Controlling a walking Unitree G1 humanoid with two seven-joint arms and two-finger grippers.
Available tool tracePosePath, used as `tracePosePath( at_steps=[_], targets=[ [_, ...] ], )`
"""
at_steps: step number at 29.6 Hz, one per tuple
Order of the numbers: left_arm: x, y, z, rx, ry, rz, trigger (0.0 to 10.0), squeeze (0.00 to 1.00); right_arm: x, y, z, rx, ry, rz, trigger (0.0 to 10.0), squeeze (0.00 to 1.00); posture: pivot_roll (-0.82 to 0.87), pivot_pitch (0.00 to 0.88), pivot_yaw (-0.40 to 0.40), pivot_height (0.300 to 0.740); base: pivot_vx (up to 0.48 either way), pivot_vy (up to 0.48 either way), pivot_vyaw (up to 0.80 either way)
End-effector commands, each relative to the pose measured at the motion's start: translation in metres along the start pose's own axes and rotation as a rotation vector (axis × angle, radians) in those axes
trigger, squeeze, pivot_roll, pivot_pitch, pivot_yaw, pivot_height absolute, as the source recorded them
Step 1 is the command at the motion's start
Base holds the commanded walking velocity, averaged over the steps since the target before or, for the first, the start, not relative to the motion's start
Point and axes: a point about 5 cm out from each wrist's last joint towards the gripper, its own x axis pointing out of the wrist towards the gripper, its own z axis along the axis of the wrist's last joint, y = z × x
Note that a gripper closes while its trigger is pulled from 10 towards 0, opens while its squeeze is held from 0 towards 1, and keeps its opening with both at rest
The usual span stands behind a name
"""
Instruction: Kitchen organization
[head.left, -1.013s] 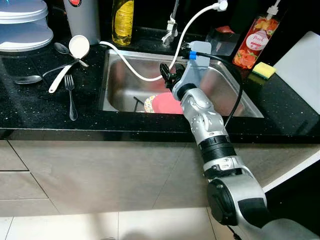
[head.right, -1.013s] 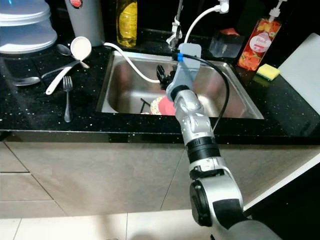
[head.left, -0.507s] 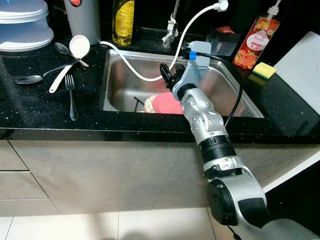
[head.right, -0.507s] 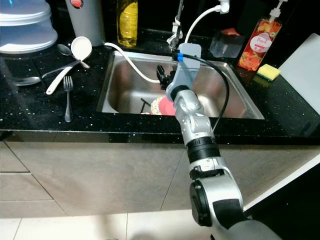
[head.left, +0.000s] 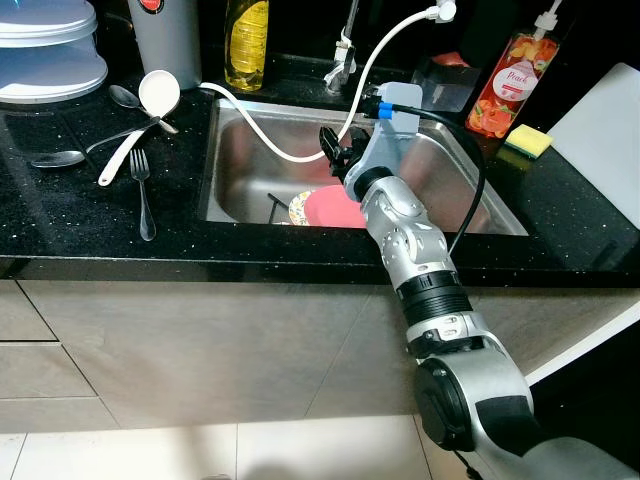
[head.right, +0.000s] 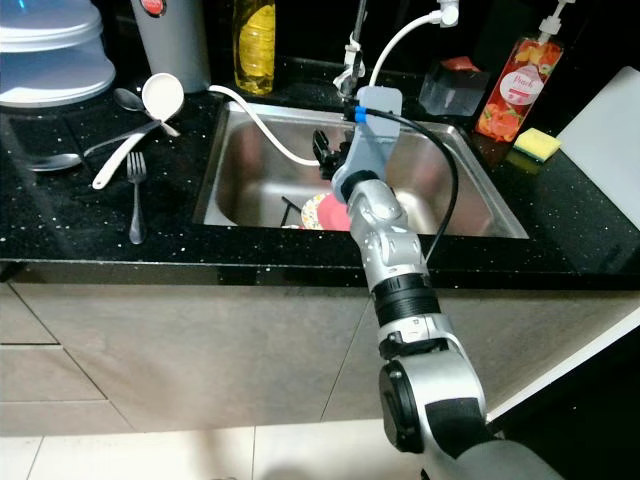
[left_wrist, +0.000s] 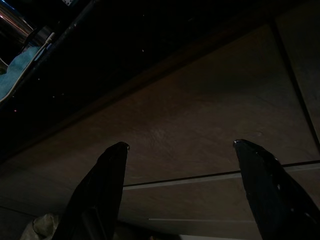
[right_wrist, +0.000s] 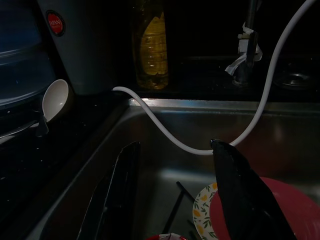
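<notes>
soap bottle (head.left: 505, 88): counter, behind sink | sponge (head.left: 527, 141): just beside bottle | cabinet fronts (head.left: 200, 350): below counter | floor tiles (head.left: 150, 455)

A brushed steel sink (head.left: 250, 150) sits in a glossy, speckled black stone surface (head.left: 70, 215), beside shiny metal cutlery like the fork (head.left: 141, 190), a smooth white plastic hose (head.left: 262, 135) and matt wood-look cabinet fronts (head.left: 200, 350)

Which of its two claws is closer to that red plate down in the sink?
The right. The right gripper hangs open over the sink, well above the red plate. The left gripper hangs open down by the cabinet front.
</notes>
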Motion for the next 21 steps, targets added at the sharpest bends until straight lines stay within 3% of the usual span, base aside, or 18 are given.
tracePosePath(
  at_steps=[1,16,19,20,21],
  targets=[
    [-0.003,-0.007,-0.005,-0.022,0.020,-0.019,10.0,0.00,0.000,-0.004,-0.002,0.001,0.003,-0.014,10.0,0.00,0.31,0.000,-0.120,0.740,0.000,0.000,0.00],
    [-0.004,-0.003,-0.005,-0.041,0.011,0.032,10.0,0.00,0.000,-0.001,-0.002,0.003,0.002,-0.007,10.0,0.00,0.31,0.000,-0.122,0.740,0.000,0.000,0.00],
    [-0.005,0.003,-0.005,-0.076,0.003,0.083,10.0,0.00,0.001,0.000,-0.001,0.005,-0.003,-0.003,10.0,0.00,0.31,0.000,-0.121,0.740,0.000,0.000,0.00],
    [-0.007,0.008,-0.002,-0.160,-0.007,0.125,10.0,0.00,0.002,0.000,0.001,0.005,-0.008,-0.005,10.0,0.00,0.31,0.000,-0.120,0.740,0.000,0.000,0.00],
    [-0.007,0.008,-0.002,-0.160,-0.007,0.125,10.0,0.00,0.002,0.000,0.001,0.005,-0.008,-0.005,10.0,0.00,0.31,0.000,-0.120,0.740,0.000,0.000,0.00]
  ],
)
